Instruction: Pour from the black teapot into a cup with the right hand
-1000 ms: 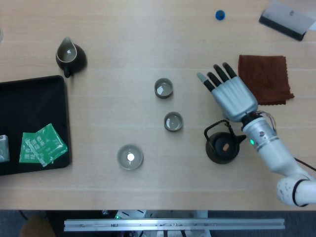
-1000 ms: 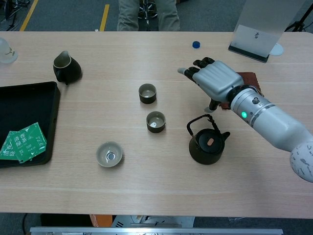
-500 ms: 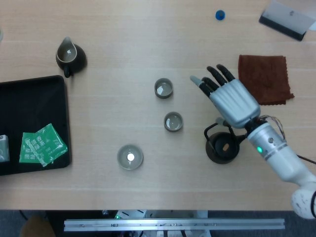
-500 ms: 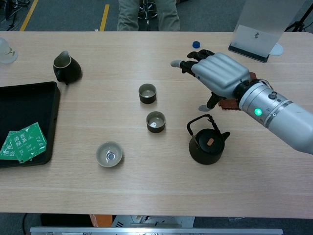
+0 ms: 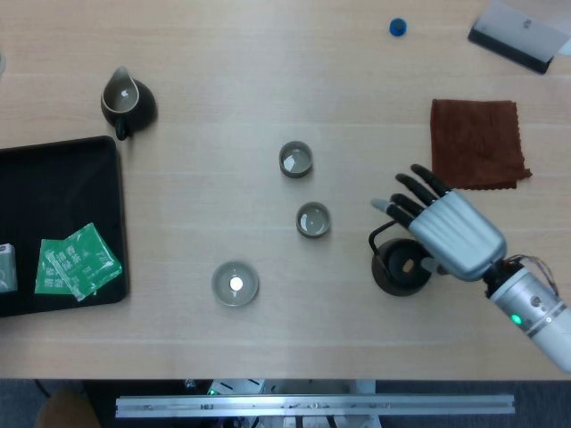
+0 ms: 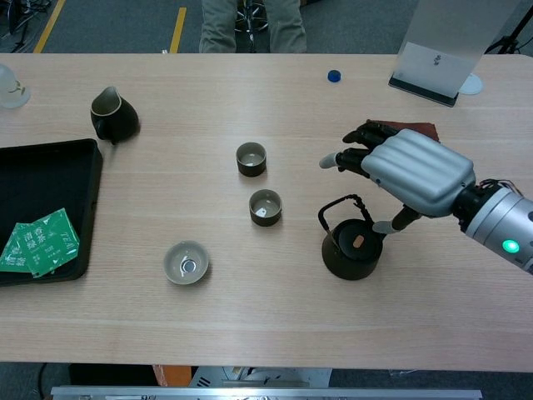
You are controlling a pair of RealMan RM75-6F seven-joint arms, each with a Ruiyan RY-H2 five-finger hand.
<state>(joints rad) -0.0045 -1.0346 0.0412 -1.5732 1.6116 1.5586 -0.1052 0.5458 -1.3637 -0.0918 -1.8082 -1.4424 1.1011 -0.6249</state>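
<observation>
We see the silver right hand (image 5: 451, 234) with dark fingertips hanging over the right part of the pale wooden table (image 5: 223, 53), its fingers spread apart and holding nothing. In the chest view the same right hand (image 6: 412, 171) sits above and just to the right of the small black round teapot (image 6: 352, 250), palm down, with the thumb reaching toward the pot's right side; we cannot tell whether it touches. From the head view the black teapot (image 5: 400, 266) stands upright near the table's near edge, its wire handle raised, partly covered by the hand.

Left of the teapot, close by, stands a small dark cup with a pale inside (image 5: 313, 219), and farther from us another dark cup of the same kind (image 5: 295, 160). Nearer and farther left sits a shallow grey-green bowl-like cup (image 5: 235, 283).

At the far left a dark pitcher with a spout (image 5: 126, 101) stands upright. Near it, a black tray (image 5: 62, 169) at the left edge holds green tea packets (image 5: 77, 260). A brown cloth (image 5: 476, 143) lies flat on the right, beyond the hand. A small blue cap (image 5: 398, 28) rests at the far side.
</observation>
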